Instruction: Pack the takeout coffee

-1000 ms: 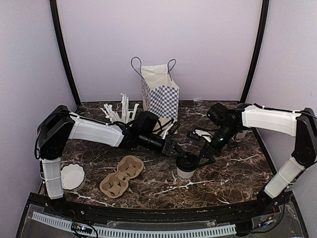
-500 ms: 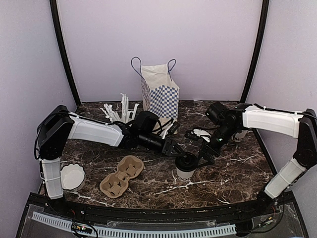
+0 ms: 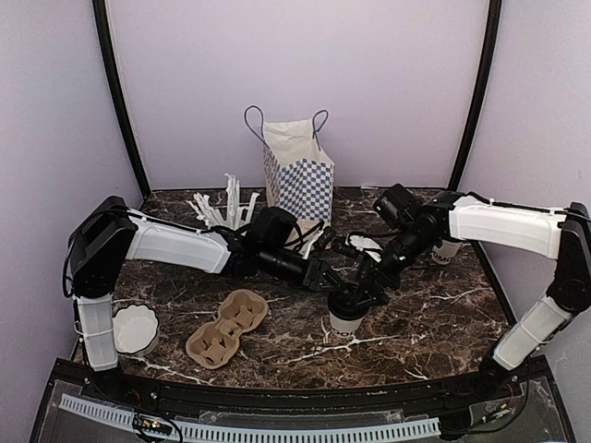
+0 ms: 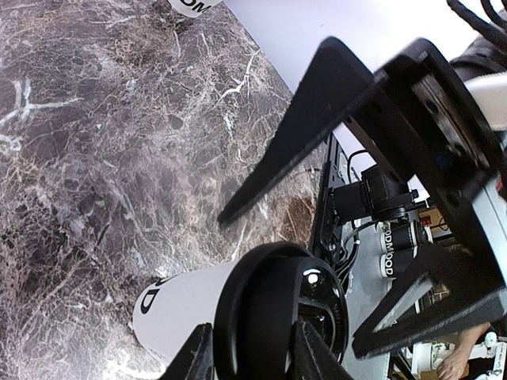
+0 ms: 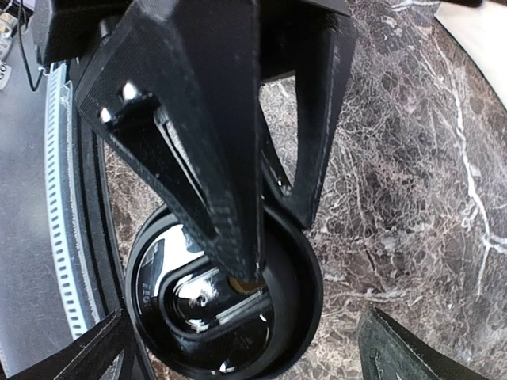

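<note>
We show the white paper cup with round black plastic lid (image 3: 343,321) upright on the dark marble tabletop (image 3: 434,323), the right end effector (image 5: 249,347) spread wide about the lid, the fingers of the left end effector (image 4: 252,360) straddling its rim; whether these clamp it we cannot tell.

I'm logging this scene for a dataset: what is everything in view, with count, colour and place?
coffee cup: one, white with black lid, table centre
second cup: one, white, right rear, partly hidden by the right arm
straws: a bunch, white, left rear
paper bag: one, blue-and-white checked, upright, rear centre
cup carrier: one, brown, front left
fluted dish: one, white, front left corner
table: one, dark marble
left claw: black, fingers astride the centre cup's lid rim
right claw: black, open, over the same lid
</note>
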Controlling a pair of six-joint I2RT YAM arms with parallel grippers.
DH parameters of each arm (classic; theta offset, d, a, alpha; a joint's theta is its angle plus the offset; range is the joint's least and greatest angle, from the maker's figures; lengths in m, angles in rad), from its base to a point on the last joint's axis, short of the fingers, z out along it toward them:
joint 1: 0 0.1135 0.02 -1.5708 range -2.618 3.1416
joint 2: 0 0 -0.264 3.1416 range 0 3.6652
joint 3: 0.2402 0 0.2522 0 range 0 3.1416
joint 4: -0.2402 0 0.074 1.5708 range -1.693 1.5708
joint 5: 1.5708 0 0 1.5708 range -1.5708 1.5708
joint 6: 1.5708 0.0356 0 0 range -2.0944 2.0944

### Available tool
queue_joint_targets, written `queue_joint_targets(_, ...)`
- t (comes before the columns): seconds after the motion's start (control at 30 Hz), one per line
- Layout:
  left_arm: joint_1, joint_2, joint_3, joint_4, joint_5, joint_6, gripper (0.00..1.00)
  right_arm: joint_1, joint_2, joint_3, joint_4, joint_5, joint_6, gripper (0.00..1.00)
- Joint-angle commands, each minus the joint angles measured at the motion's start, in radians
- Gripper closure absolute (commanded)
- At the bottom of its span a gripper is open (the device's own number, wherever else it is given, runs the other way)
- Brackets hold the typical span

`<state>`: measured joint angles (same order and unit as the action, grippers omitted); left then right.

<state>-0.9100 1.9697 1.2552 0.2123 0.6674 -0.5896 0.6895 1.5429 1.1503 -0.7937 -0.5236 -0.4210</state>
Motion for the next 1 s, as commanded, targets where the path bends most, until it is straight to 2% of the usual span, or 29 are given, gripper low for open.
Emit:
queue_joint_targets(0.0,-0.01,0.018,-0.041,-0.154,-0.049,0.008,0.66,0.046,0.011,0.017,0.047,0.064,0.017,0.01)
queue_joint_targets(0.3,-0.01,0.018,-0.046,-0.15,-0.057,0.009,0.66,0.103,-0.008,-0.038,0.081,0.19,0.001,0.01)
queue_joint_targets(0.7,-0.009,0.027,-0.056,-0.152,-0.062,0.012,0.66,0.159,-0.014,-0.19,0.208,0.463,-0.021,0.04)
queue_joint_targets(0.8,-0.01,0.026,-0.06,-0.155,-0.063,0.014,0.66,0.161,-0.01,-0.22,0.212,0.456,-0.022,0.05)
queue_joint_targets(0.97,-0.012,-0.006,-0.05,-0.135,-0.045,0.042,0.65,0.159,-0.091,-0.179,0.159,0.326,-0.038,0.03)
